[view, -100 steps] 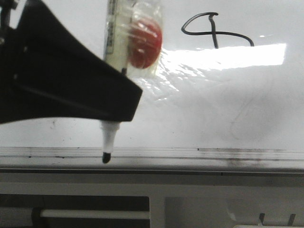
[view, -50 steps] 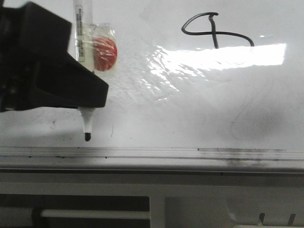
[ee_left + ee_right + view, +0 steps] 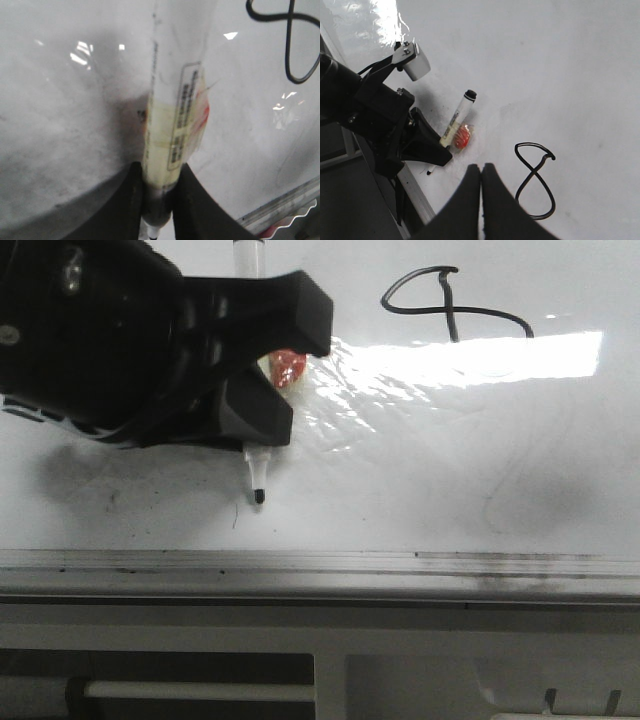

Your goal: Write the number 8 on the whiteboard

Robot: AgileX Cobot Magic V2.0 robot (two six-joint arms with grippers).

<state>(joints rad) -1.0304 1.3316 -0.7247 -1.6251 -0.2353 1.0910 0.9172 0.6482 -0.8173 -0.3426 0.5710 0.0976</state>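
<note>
The whiteboard [image 3: 400, 480] fills the front view, with a silver edge strip [image 3: 320, 565] along its near side. The number 8 [image 3: 455, 310], a thin black sideways figure, sits at the upper right; it also shows in the left wrist view [image 3: 292, 35] and the right wrist view [image 3: 535, 182]. My left gripper [image 3: 298, 372] is shut on a white marker [image 3: 172, 130] with a red sticker [image 3: 288, 368]. Its black tip [image 3: 259, 495] points at the board left of the 8; contact is unclear. My right gripper [image 3: 481, 172] is shut and empty, hovering over the board beside the 8.
A bright glare patch [image 3: 480, 355] lies under the 8. Faint grey erased curves [image 3: 510, 490] mark the board's right part. A white frame with a rail [image 3: 200, 690] runs below the edge strip. The left arm's black body [image 3: 370, 120] stands at the board's edge.
My left gripper has swung right and turned, carrying the marker. The tip has gone from the edge strip to a spot further onto the board. The 8 is unchanged.
</note>
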